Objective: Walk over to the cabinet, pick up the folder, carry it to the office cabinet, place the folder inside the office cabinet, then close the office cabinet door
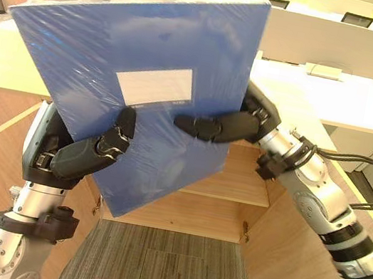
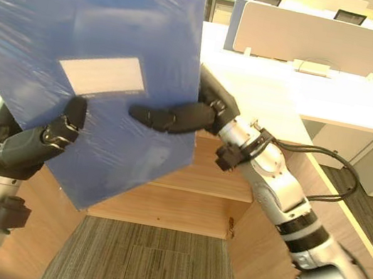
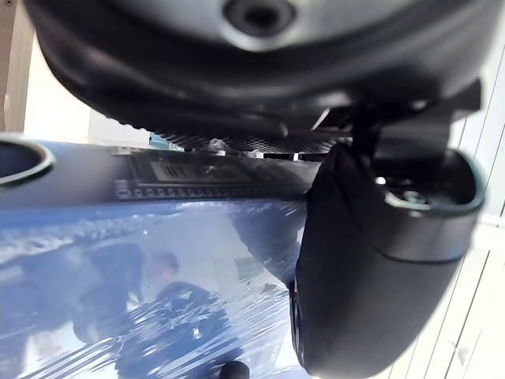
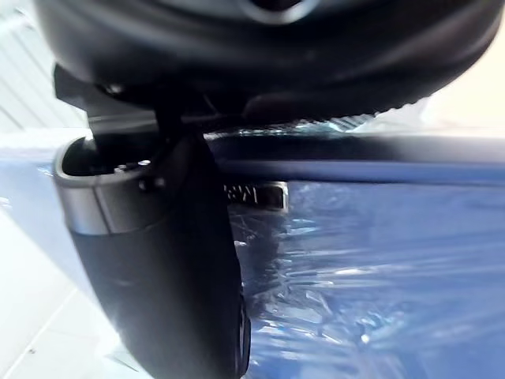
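A blue folder [image 1: 152, 47] wrapped in clear film, with a white label, is held up tilted in front of me, above an open wooden cabinet [image 1: 236, 184]. My left hand [image 1: 86, 154] grips its lower left edge, thumb [image 1: 122, 128] curled over the front face. My right hand [image 1: 228, 127] is starting to close around its right edge, thumb lying across the front; its other fingers are behind the folder. In the left wrist view the thumb [image 3: 371, 268] presses the filmed blue cover [image 3: 142, 316]. The right wrist view shows the thumb [image 4: 158, 276] on the blue cover [image 4: 379, 276].
The cabinet's wooden walls [image 1: 281, 257] open out on both sides below me, with a shelf [image 1: 235, 191] inside and grey carpet [image 1: 157, 264] in front. Beyond it is a white desk top [image 1: 367, 99] with partitions [image 1: 333, 43] and office chairs [image 1: 356, 19].
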Available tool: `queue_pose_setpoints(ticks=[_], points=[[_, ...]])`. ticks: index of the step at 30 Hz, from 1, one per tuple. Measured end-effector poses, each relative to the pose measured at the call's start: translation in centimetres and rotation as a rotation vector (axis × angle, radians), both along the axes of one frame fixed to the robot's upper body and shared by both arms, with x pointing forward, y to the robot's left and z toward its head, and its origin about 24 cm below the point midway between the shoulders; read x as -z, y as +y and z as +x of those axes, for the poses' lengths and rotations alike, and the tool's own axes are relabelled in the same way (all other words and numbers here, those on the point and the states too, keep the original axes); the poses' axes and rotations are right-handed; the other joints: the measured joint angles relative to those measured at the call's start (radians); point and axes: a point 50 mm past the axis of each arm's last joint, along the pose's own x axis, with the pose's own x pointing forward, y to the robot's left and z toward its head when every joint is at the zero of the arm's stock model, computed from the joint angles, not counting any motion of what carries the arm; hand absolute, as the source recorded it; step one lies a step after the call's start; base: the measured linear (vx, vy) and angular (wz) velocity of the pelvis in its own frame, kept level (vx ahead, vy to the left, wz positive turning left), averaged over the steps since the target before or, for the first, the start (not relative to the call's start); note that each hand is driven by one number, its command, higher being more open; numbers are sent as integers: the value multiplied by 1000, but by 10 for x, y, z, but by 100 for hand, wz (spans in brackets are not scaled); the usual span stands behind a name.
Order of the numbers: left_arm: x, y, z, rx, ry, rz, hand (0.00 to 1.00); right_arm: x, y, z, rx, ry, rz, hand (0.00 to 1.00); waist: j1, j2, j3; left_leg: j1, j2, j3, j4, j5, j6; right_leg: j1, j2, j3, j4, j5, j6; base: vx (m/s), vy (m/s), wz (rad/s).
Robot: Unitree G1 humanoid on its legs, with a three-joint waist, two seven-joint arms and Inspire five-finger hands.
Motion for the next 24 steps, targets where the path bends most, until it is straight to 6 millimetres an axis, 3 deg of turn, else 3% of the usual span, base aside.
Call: queue_pose_setpoints(ticks=[1,6,11,15,18,21,24], points=[[0,0,0,8,12,39,100,8,-6,-2,-20,59,-42,0,2,-4,1,0,0,0,-2,0,0,0,0,0,0,-1,0,0,0,0],[7,2,0,45,67,81,100,21,-23,-15,-89,159,-155,0,9,-19,4,0,0,1,-5,0,-1,-8,0,1,0,-2,1,0,0,0],[45,0,10,184,235,-91,100,19,-29,-14,-46,112,-226,0,19,-20,3,2,1,12,-4,-1,-3,-10,1,9,0,-3,0,0,0,-3],[90,6,12,239,416,-217,100,21,-19,-21,-30,-36,-325,0,24,-19,3,-1,7,30,-3,-4,-6,-28,6,31,7,-3,-1,-4,12,-15],[119,-2,6,273,528,-260,100,33,-12,-28,-24,-109,-383,0,24,-19,3,0,8,33,-1,-6,-9,-31,5,35,14,-4,-2,-3,29,-7],[154,-1,-4,248,678,-217,100,52,-2,-33,-36,-147,-464,0,24,-15,3,-4,10,42,1,-6,-9,-40,6,44,20,-4,-2,-13,27,-8],[205,-4,-22,254,941,-161,100,91,8,-34,-78,-90,-587,0,23,-9,3,-17,10,47,10,-9,-3,-47,7,49,21,-5,-2,-35,24,-4]])
